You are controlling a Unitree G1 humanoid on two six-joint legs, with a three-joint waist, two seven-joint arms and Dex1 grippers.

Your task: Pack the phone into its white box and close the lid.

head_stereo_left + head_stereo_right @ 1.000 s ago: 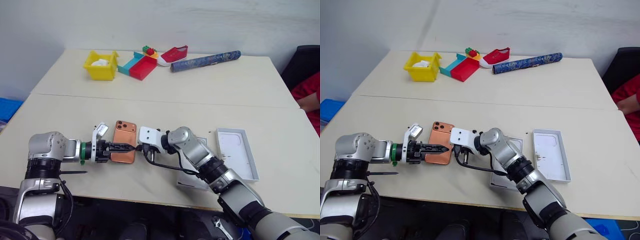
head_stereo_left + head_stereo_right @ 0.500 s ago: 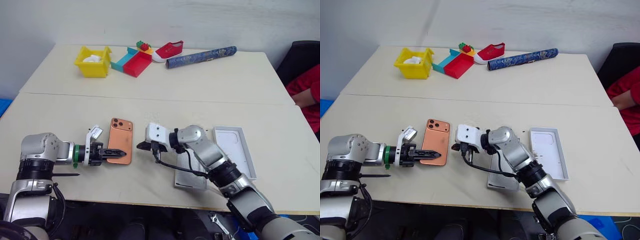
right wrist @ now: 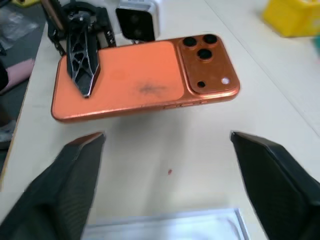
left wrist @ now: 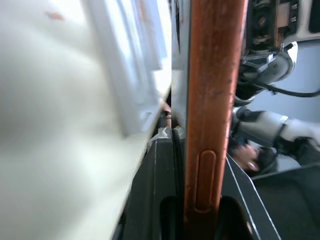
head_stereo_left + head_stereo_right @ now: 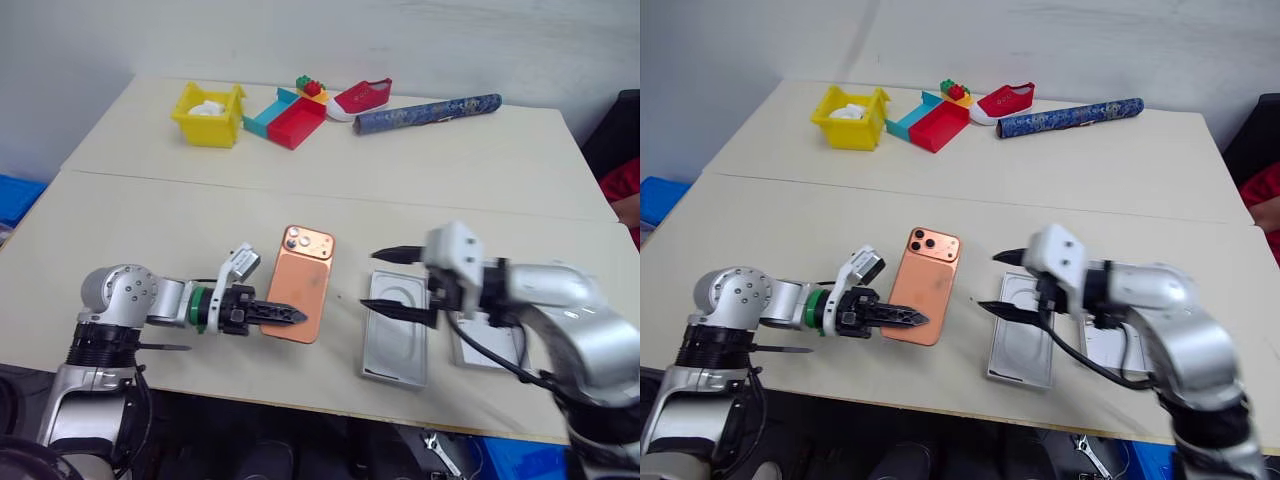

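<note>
The copper-orange phone [image 5: 302,283] hangs a little above the table, back up, camera bump at the far end. My left gripper [image 5: 292,315] is shut on its near edge; in the left wrist view the phone [image 4: 210,100] stands edge-on between the fingers. My right gripper [image 5: 370,280] is open and apart from the phone, to its right, with nothing in it. In the right wrist view the phone [image 3: 145,82] lies ahead of the spread fingers [image 3: 75,175]. The lid [image 5: 478,345], white inside, lies partly hidden behind my right arm. The white box is open on the table.
The white box [image 5: 395,340] with an oval recess lies below my right gripper. At the table's far end stand a yellow bin [image 5: 210,102], red and teal trays [image 5: 300,120], a red shoe [image 5: 362,97] and a blue roll [image 5: 428,113]. A person's red sleeve [image 5: 625,185] is at the right.
My left gripper has shut on the phone, raised it and carried it to the right. My right gripper has opened and drawn back to the right, away from the phone. The camera also shifted.
</note>
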